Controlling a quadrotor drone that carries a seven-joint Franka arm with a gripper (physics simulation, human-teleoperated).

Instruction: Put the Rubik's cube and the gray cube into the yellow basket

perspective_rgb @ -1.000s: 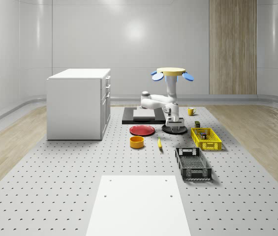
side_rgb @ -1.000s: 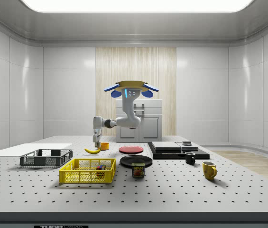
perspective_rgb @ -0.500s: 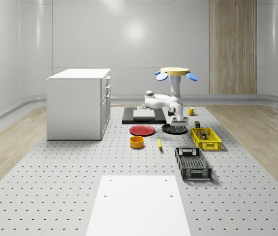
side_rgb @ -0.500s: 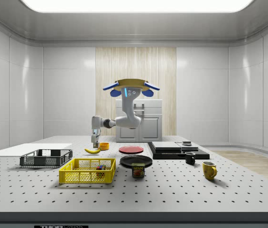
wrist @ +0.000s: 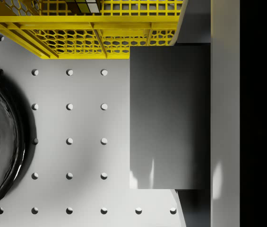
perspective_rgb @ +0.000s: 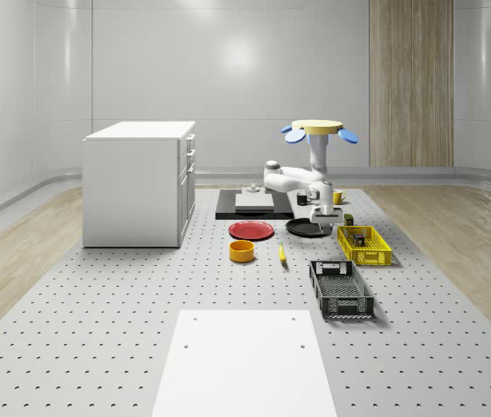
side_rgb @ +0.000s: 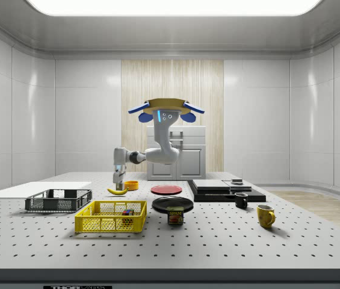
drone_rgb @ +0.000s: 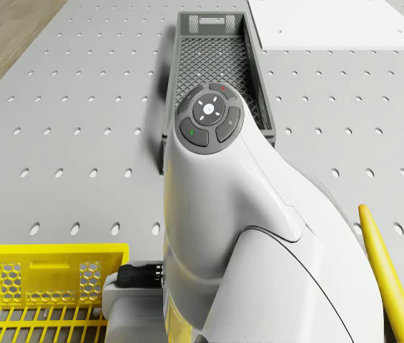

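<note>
Hovering over the perforated table, the drone sits in the air above the stretch between the black plate and the yellow basket. Nothing supports it. Its white arm folds out sideways, then drops to the gripper, which points straight down and is low over the tabletop.

Claw state: pinching the gray cube. In the wrist view the cube hangs clear of the table, pressed flat against one pale finger. The opposite finger cannot be made out.

Position of the load: beside the basket, not inside it. In the wrist view the cube's edge lies next to the basket's outer wall, with the black plate's rim on its other side and bare table under it.

The Rubik's cube is already in the yellow basket, resting on its floor toward the side view's right end. Its coloured tiles also show through the mesh in the wrist view.

Other items noted:
- black crate, nearer the camera than the basket in the whole-scene view
- banana, beside an orange bowl
- red plate, just behind the bowl
- white cabinet, well apart on the whole-scene view's left
</note>
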